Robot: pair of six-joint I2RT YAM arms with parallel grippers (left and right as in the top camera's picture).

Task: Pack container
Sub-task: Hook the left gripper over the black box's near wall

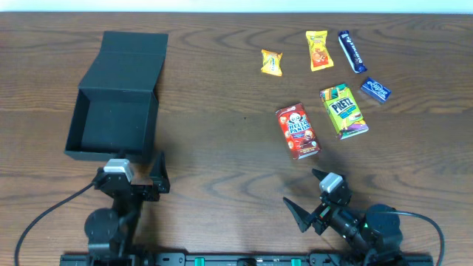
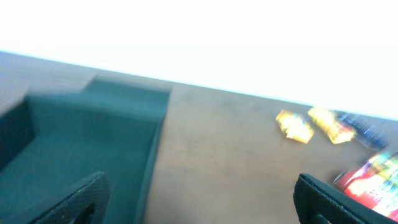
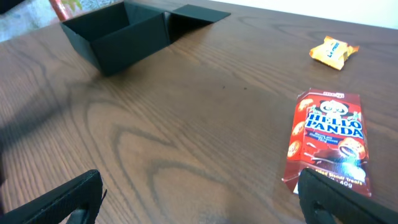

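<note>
The container [image 1: 83, 97] is a matte black square box at the left, open, with its flap lid [image 1: 129, 60] folded back; it looks empty. It also shows in the left wrist view [image 2: 74, 143] and far off in the right wrist view [image 3: 118, 34]. My left gripper [image 1: 138, 174] is open and empty just in front of the box's near right corner. My right gripper [image 1: 312, 193] is open and empty, just in front of a red Hello Panda box [image 1: 298, 130], which lies flat by its right finger [image 3: 329, 143].
More snacks lie at the right: a green Pretz box [image 1: 344, 110], two yellow wrapped packets [image 1: 272, 63] [image 1: 319, 49], a dark blue bar [image 1: 352, 50] and a small blue packet [image 1: 375, 89]. Bare wood lies between box and snacks.
</note>
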